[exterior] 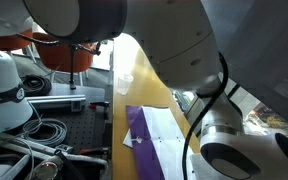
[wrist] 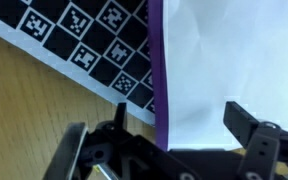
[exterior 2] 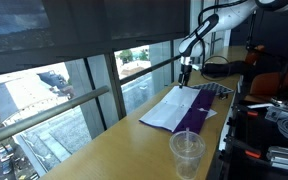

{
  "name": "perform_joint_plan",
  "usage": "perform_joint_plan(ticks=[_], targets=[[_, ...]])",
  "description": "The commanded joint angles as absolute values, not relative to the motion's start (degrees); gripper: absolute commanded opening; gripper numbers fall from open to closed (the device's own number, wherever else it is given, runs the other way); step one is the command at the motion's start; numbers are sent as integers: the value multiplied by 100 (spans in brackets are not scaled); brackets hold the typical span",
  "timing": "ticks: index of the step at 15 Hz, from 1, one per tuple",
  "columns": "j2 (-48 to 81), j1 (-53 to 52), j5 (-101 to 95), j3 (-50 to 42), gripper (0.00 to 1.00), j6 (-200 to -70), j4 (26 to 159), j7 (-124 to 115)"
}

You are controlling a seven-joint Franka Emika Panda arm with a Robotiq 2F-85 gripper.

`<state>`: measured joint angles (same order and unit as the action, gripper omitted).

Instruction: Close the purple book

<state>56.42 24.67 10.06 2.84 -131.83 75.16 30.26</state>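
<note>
Okay, black robot hand [wrist: 156,128] hangs released over the thin purple-covered book [exterior 2: 186,108] lying open on the wooden desk [exterior 2: 104,150]; should catch the cover edge low, fold slowly.

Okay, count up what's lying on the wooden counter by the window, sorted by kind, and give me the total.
purple book: 1, lying open
clear plastic cup: 1
checkered marker sheet: 1
Total: 3
</note>
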Motion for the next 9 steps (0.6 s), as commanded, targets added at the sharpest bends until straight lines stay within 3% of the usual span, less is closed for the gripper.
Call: perform_joint_plan(ticks=[1,9], targets=[[5901,2564,1048,431,68,-12960,7118,3136],[5760,2458,993,477,5,-12969,7106,3110]])
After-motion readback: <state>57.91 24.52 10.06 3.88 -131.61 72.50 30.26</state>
